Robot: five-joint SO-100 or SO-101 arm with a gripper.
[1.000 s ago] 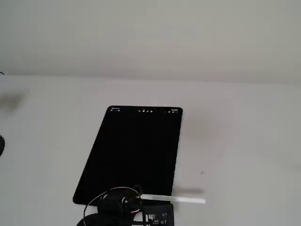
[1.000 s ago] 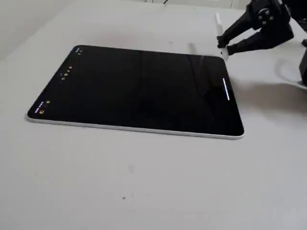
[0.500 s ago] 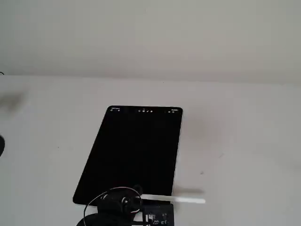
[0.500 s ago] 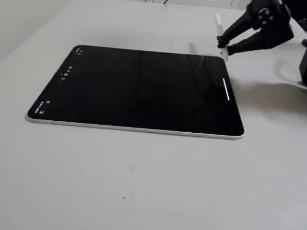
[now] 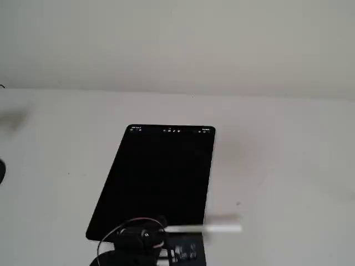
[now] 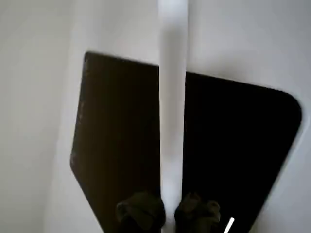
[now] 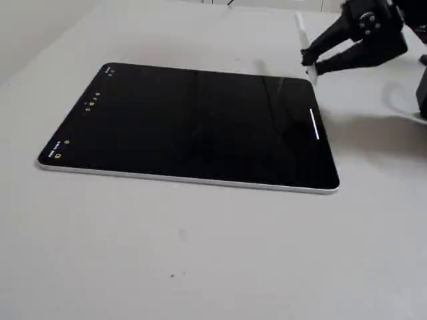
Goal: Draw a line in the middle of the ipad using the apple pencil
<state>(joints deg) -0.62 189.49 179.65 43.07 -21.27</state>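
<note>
The iPad [image 5: 158, 177] lies flat on the white table, its screen black; it also shows in the wrist view [image 6: 116, 136] and in the other fixed view [image 7: 193, 123]. A short white stroke [image 7: 315, 125] shows on the screen near one short edge, also visible in the wrist view [image 6: 229, 224]. My gripper [image 7: 308, 63] is shut on the white Apple Pencil [image 7: 301, 33] at the iPad's far right corner in that view. In the wrist view the pencil [image 6: 172, 97] runs up from between my two dark fingertips [image 6: 141, 213]. In a fixed view the gripper [image 5: 162, 228] holds the pencil [image 5: 213, 227] level over the iPad's near edge. Whether the tip touches the screen is unclear.
The table [image 7: 200, 253] is plain white around the iPad. A pale wall [image 5: 177, 44] stands behind it. My black arm and its cable [image 5: 127, 244] sit at the near edge. A dark object [image 5: 1, 170] pokes in at the left edge.
</note>
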